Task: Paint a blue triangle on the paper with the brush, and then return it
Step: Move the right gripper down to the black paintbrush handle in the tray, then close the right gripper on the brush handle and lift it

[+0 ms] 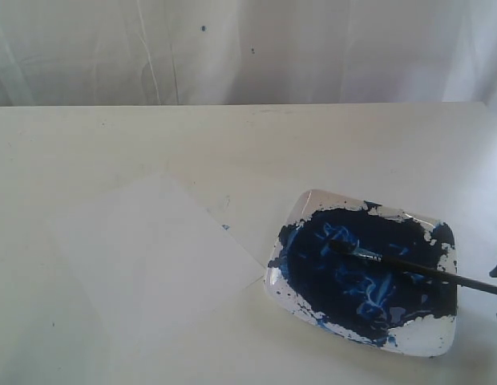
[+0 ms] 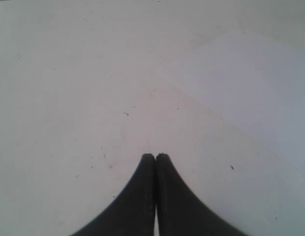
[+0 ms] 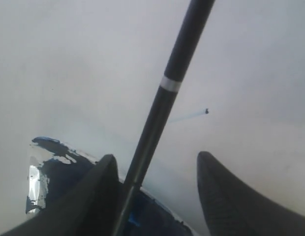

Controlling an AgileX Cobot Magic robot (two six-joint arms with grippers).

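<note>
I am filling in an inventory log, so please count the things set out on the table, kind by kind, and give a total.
white paper sheet: 1
paint dish of dark-blue paint: 1
black-handled paintbrush, its tip in the dish: 1
Total: 3

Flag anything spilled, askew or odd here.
Stray blue paint: a speck on the table beside the paper, two dots on the backdrop, smears over the dish rim. The paper lies turned askew to the table edge. The brush rests in the dish, handle overhanging.
</note>
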